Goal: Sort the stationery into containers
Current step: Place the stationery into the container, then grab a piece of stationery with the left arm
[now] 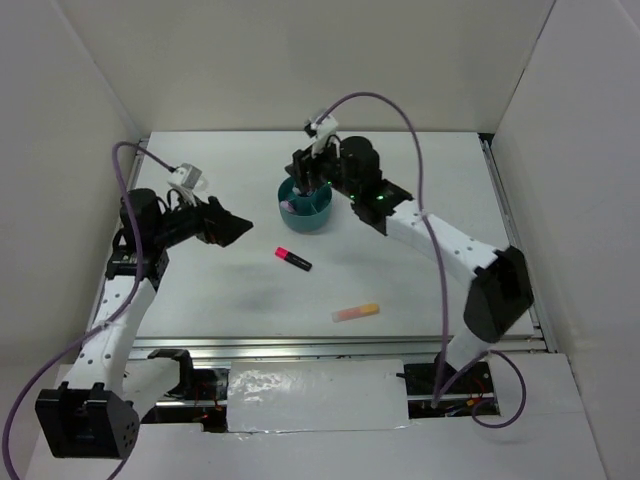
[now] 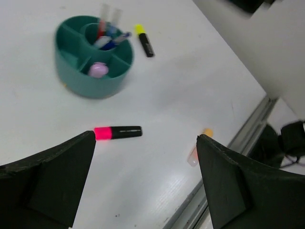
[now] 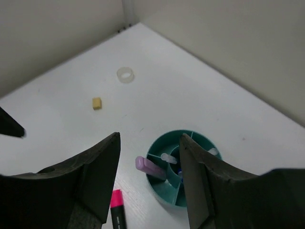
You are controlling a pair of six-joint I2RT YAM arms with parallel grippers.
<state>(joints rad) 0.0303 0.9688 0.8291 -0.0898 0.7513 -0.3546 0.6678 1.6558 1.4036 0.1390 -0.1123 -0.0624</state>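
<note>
Stationery is partly sorted: pens (image 2: 107, 39) stand in the centre well of the teal organizer (image 1: 303, 219), and a lilac stick (image 3: 146, 165) sits in an outer compartment, its top leaning out over the rim. On the desk (image 1: 200, 300) we count a pink-capped highlighter (image 1: 293, 259) near the organizer, an orange stick (image 1: 356, 313) closer to the arms, a yellow-capped highlighter (image 2: 144, 41) beside the organizer, and an eraser (image 3: 97, 103) and clear ring (image 3: 126, 75) well apart from it. The right end effector (image 3: 148, 140) hangs over the organizer, spread and empty. The left end effector (image 2: 146, 143) is also spread and empty, and its wrist view frames the pink-capped highlighter between its fingers. We judge that highlighter the next pick. To do it well, we would turn the wrist so the fingers close across the barrel, descend over its middle, grip firmly, and lift above the rim before travelling. The right arm should clear the organizer first.
</note>
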